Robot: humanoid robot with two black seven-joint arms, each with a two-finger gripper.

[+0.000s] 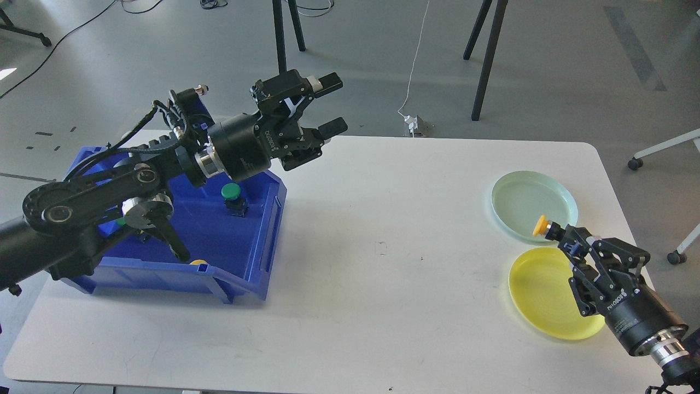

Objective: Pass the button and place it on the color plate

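I find the right gripper closed on a yellow button, holding it by its dark body with the yellow cap pointing away from the arm. The button hangs over the near edge of the pale green plate, just beyond the far rim of the yellow plate. It is not yet set down on either plate; both plates are bare.

The left gripper is raised above the far corner of the blue bin, its fingers spread wide and holding nothing.

My assessment: the hand-over appears complete, since the button is with the right arm and the left is empty. The placement remains. By colour, the yellow plate is the likely target, so the button needs bringing back toward me and lowering before release.

A green button sits in the bin, and a further yellow item shows at its near wall, so more passes seem outstanding.
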